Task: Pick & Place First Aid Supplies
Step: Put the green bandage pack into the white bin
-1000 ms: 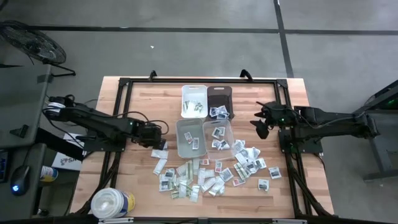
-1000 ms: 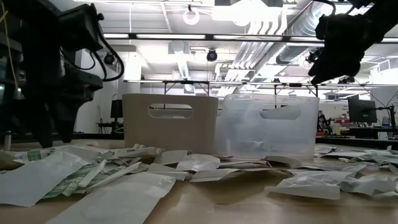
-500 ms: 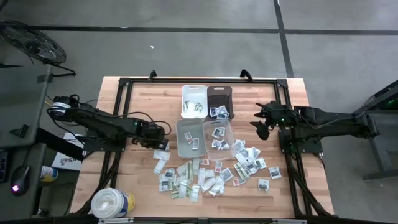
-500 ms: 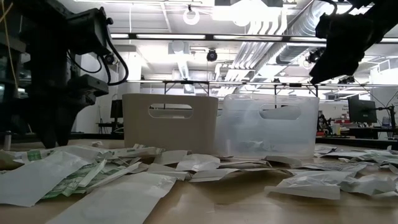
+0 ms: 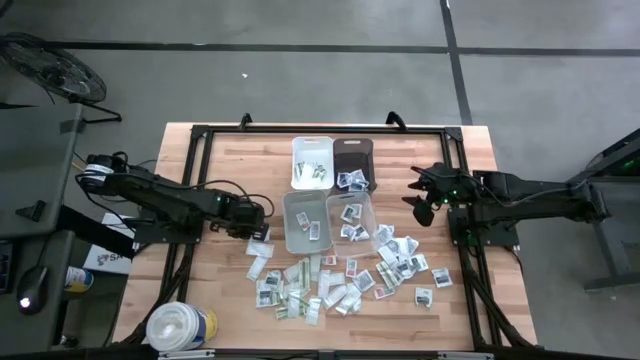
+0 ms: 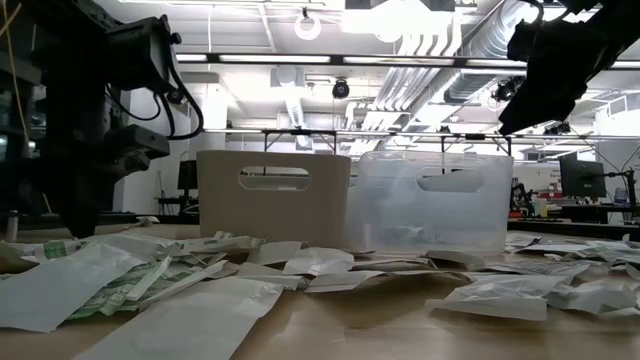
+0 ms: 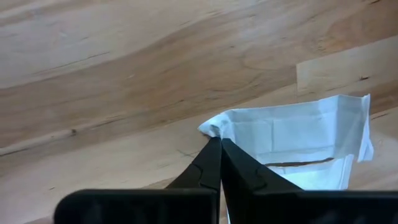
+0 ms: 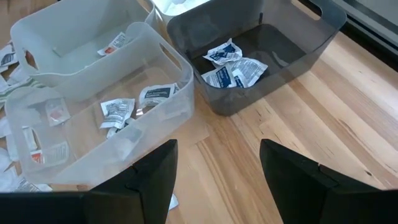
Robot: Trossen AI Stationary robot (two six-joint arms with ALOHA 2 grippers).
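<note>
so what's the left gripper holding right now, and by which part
The left gripper is shut on a white packet, pinching its crumpled corner.

A grey floor (image 5: 300, 80) crossed by dark seam lines surrounds the wooden bench (image 5: 230, 170). A round fan (image 5: 50, 65) stands on the floor beyond the bench's far left corner. Across the room, white ducts (image 6: 420, 75) and bright strip lights (image 6: 260, 58) run under the ceiling, with monitors (image 6: 583, 178) on distant desks.
</note>
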